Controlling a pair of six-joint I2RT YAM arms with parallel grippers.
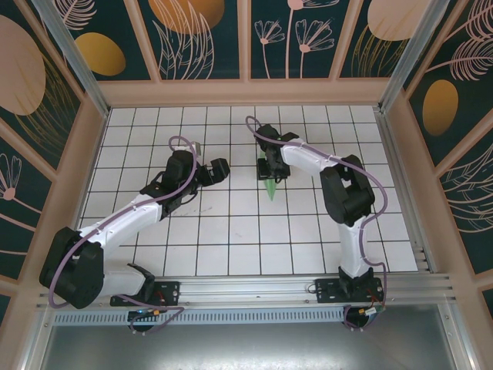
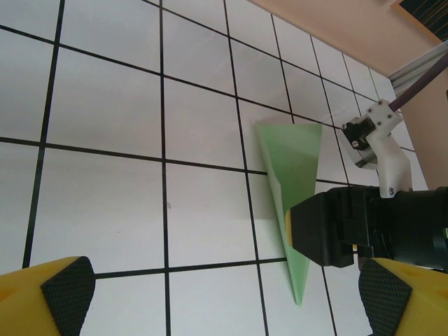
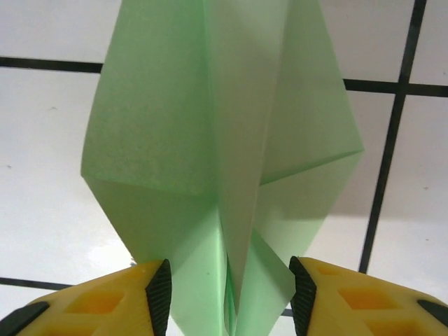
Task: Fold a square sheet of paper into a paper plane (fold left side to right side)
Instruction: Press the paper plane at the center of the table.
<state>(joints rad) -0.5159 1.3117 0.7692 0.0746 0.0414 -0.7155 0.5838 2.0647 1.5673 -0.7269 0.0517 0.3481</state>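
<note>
The white desk (image 1: 231,231), gridded with black lines, carries one slim light green paper plane (image 1: 271,187) lying beyond its middle.

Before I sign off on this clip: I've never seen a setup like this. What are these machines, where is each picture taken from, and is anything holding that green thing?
These are two robot arms, the left arm and the right arm, bolted at the near edge of a white tiled table. The overhead picture looks down from behind them. The other two pictures come from a camera on each wrist, so the yellow fingers at the bottom edge belong to that arm's own claw. On the tiles lies the paper plane, a slim light green dart. The left claw is wide open with nothing in it and looks at the plane from the side. The right claw sits over the plane, its fingers apart on either side of the raised centre fold, not pinching it.
</note>
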